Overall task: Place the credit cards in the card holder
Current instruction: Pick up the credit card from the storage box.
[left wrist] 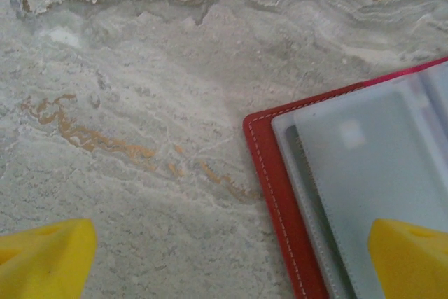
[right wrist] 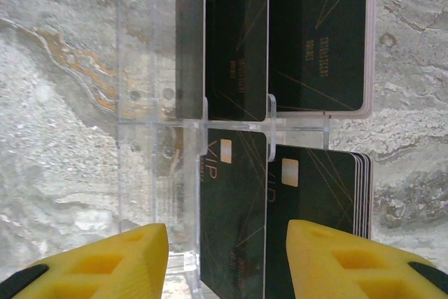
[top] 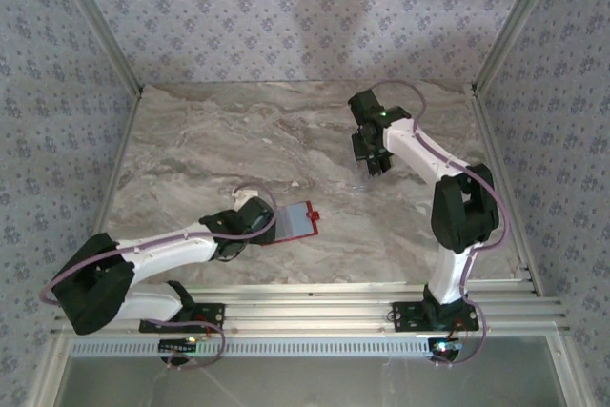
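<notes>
The red card holder lies open on the marble, its greyish clear pockets facing up inside the stitched red border. My left gripper hangs open low over the holder's left edge; one yellow fingertip is over bare marble and the other over the pockets. Black credit cards stand in a clear acrylic rack, with more cards in its far slots. My right gripper is open, its fingers on either side of one upright card without touching it.
The marble table is bounded by metal rails and patterned walls. A stack of cards sits to the right of the straddled one. The right arm reaches back towards the table's far right.
</notes>
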`<act>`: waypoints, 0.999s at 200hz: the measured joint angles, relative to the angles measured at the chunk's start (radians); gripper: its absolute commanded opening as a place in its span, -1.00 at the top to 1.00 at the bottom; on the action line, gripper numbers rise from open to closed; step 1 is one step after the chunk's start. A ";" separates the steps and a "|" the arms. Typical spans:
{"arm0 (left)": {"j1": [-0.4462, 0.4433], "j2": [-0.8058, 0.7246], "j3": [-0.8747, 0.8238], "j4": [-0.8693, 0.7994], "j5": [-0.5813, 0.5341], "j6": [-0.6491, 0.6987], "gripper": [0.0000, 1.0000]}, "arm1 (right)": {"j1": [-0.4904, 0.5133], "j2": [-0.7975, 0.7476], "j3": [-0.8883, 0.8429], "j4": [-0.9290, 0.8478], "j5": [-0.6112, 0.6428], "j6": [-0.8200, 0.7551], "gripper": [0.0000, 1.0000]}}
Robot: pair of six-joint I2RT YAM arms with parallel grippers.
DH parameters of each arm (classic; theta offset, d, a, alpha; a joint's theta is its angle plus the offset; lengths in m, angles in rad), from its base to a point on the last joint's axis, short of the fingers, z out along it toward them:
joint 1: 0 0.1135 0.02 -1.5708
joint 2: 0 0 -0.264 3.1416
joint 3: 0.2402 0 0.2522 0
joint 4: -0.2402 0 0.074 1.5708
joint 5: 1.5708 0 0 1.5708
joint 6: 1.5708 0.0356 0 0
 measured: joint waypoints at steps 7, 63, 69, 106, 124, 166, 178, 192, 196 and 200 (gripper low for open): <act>0.000 0.000 -0.003 0.000 0.000 -0.001 -1.00 | 0.000 0.003 0.000 -0.002 0.002 -0.003 0.02; 0.000 0.008 -0.019 0.004 -0.003 -0.006 -1.00 | -0.004 0.032 -0.003 0.000 0.003 -0.008 0.12; 0.000 0.008 -0.020 0.005 -0.003 -0.006 -0.99 | -0.004 0.032 -0.004 0.001 0.002 -0.010 0.14; 0.000 0.008 -0.021 0.011 -0.004 -0.009 -0.99 | -0.004 0.032 -0.018 0.002 -0.012 -0.011 0.40; 0.000 0.008 -0.021 0.011 -0.004 -0.009 -0.99 | -0.004 0.032 -0.023 0.002 -0.019 -0.010 0.47; 0.000 0.008 -0.021 0.011 -0.004 -0.009 -0.99 | -0.004 0.032 -0.026 0.002 -0.028 -0.010 0.58; 0.000 0.008 -0.021 0.011 -0.004 -0.009 -1.00 | -0.005 0.032 -0.026 0.002 -0.034 -0.010 0.61; 0.000 0.008 -0.021 0.011 -0.004 -0.009 -1.00 | -0.006 0.032 -0.026 0.002 -0.039 -0.010 0.68; 0.000 0.008 -0.021 0.011 -0.004 -0.009 -0.99 | -0.007 0.032 -0.026 0.002 -0.040 -0.010 0.69; 0.000 0.008 -0.021 0.011 -0.004 -0.009 -1.00 | -0.008 0.032 -0.026 0.002 -0.043 -0.009 0.71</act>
